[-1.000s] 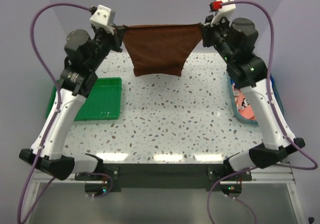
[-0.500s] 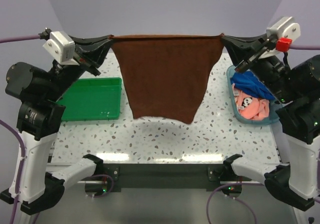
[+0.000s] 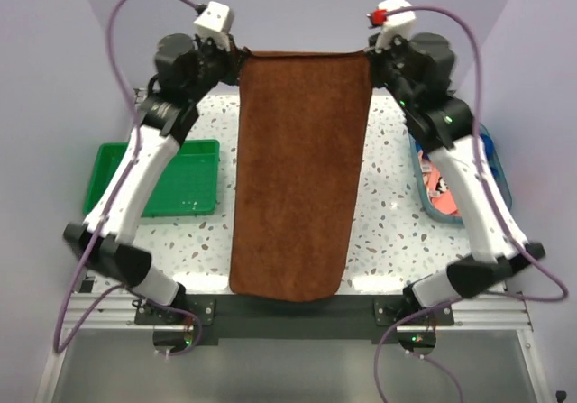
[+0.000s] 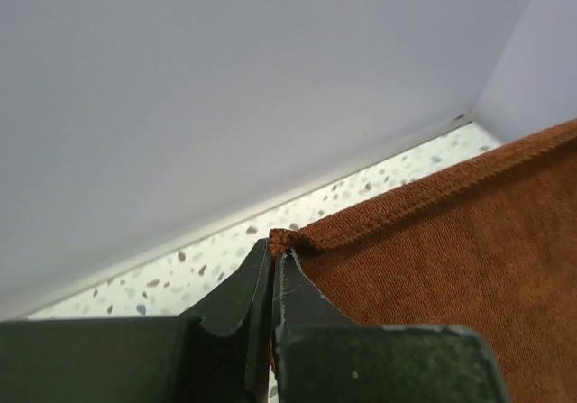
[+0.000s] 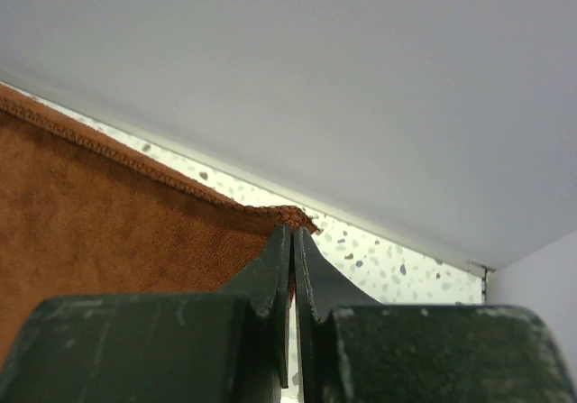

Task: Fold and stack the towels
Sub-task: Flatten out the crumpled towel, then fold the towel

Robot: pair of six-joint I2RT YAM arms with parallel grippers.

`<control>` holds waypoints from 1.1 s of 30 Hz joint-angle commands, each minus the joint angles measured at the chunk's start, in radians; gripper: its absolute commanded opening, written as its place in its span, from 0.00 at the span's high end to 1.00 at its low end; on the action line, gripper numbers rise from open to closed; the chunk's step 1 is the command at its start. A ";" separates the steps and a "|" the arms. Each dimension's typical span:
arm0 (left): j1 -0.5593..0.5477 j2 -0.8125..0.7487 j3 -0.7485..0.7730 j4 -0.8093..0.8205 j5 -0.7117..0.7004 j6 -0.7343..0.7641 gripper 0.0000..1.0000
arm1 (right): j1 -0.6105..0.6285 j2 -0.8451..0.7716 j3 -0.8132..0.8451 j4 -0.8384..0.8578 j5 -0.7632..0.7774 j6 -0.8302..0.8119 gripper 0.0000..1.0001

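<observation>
- Above the middle of the desk (image 3: 388,223), the rust-brown towel (image 3: 297,169) hung open as one flat, unfolded sheet, its top hem stretched level between the two arms and its lower hem reaching the near edge of the desk in the overhead view; whether that hem touched the surface could not be told
- The left end effector (image 4: 272,251) was clenched on the towel's upper left corner, with the stitched hem pinched between the closed fingertips, as its wrist view showed
- The right end effector (image 5: 292,236) was clenched on the opposite upper corner in the same manner, a small tuft of hem showing past the fingertips
- At the left of the desk lay the green tray (image 3: 171,191), with no cloth visible in it
- At the right, partly hidden behind the right arm, stood the clear blue tub (image 3: 419,179), in which pink-orange cloth (image 3: 442,191) showed; how many towels it held could not be told
- Progress, as judged: the task stood at an early stage, with one towel picked up and spread out, no crease made in it, and no folded stack visible anywhere on the desk
- Remaining, as judged: laying the brown towel flat, folding it, setting it down as the base of a stack, then taking each cloth from the tub through the same steps
- Handling note, as judged: the soft sheet would sag and swing if the corners were brought together unevenly
</observation>
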 commanded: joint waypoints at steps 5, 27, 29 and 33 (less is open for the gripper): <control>0.091 0.413 0.160 0.074 -0.106 -0.023 1.00 | -0.090 0.377 0.089 0.164 0.070 0.007 1.00; 0.141 0.446 -0.089 0.102 0.120 -0.130 1.00 | -0.156 0.432 -0.188 0.164 0.070 0.047 1.00; 0.136 0.408 -0.192 0.118 0.131 -0.147 1.00 | -0.167 0.390 -0.230 0.162 0.082 0.057 1.00; 0.133 0.349 -0.284 0.103 0.124 -0.153 1.00 | -0.172 0.353 -0.302 0.155 0.082 0.050 1.00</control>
